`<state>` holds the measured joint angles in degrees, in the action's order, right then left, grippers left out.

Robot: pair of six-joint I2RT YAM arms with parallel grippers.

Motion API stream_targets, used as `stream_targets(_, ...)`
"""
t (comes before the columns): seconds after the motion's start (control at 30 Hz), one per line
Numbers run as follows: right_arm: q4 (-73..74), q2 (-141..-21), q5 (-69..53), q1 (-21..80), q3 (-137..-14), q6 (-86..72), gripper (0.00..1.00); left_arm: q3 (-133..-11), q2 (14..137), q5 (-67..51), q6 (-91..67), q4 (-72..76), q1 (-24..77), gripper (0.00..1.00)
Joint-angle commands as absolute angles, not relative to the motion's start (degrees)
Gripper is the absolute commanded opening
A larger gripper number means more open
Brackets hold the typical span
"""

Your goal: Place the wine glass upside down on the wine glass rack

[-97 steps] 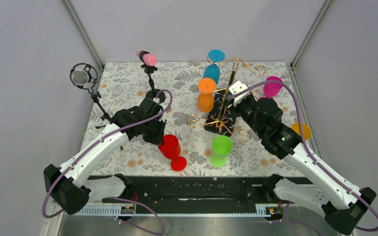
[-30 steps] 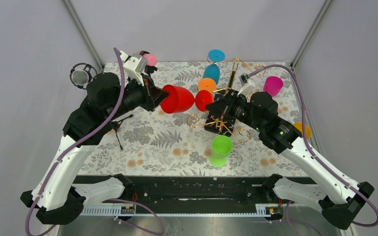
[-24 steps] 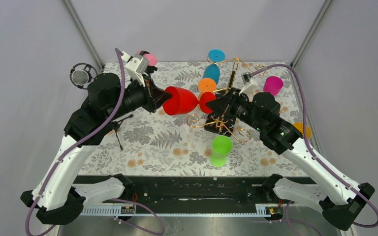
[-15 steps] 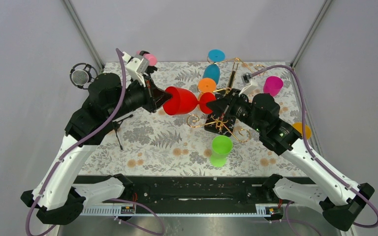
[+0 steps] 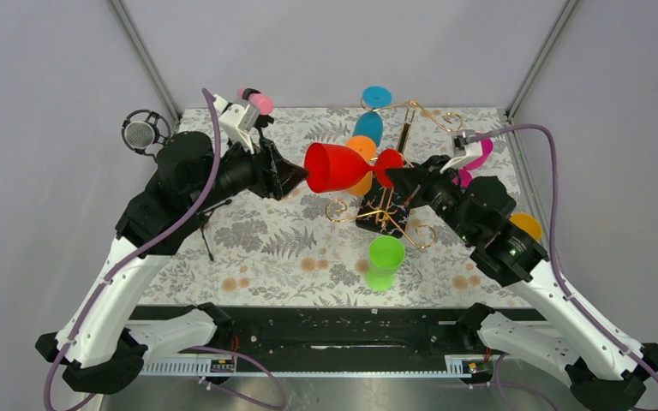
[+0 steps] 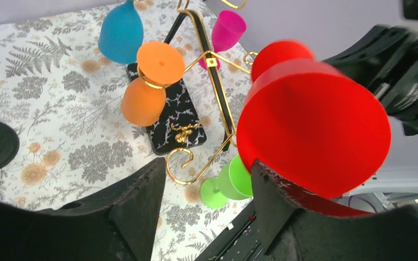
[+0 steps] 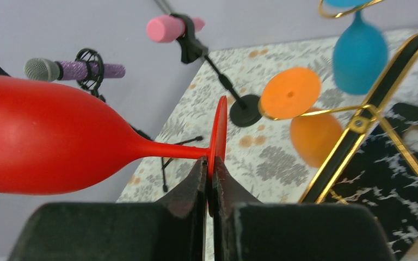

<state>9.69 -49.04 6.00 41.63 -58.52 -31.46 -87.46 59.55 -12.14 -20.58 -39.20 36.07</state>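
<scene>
The table [image 5: 248, 257] is rectangular and covered with a pale sheet printed with grey ferns and tan flowers.

Resting directly on it:
- The wine glass rack [image 6: 166, 119], on its black speckled base, right of centre.
- A green glass [image 5: 385, 261], near the front edge, just in front of the rack base. Whether it is upright or lying cannot be told.
- An orange glass [image 5: 527, 225], at the right edge, partly hidden.
- A magenta glass [image 6: 228, 31], towards the far right corner.
- A round black base [image 7: 245, 117] of a microphone stand, far left of centre.
- A tripod [image 5: 205, 229], by the left edge.
</scene>
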Motion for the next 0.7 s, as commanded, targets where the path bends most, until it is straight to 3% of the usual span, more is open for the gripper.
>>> stream_targets(0.0, 9.6, -46.1, 15.7, 41.9, -60.5, -21.5, 0.00, -84.3, 56.6, -9.3, -20.9, -37.7, 35.5, 0.61)
stream_targets(0.4, 7.0, -50.2, 14.3, 41.9, -66.7, 1.6, 0.00, -72.4, 46.8, -0.7, -24.2, -43.7, 33.4, 0.70)
stream_targets(0.67, 4.3, -59.8, 13.2, 44.3, -74.0, 13.4, 0.00, -66.8, 42.7, 2.3, -27.7, -44.5, 33.3, 0.77)
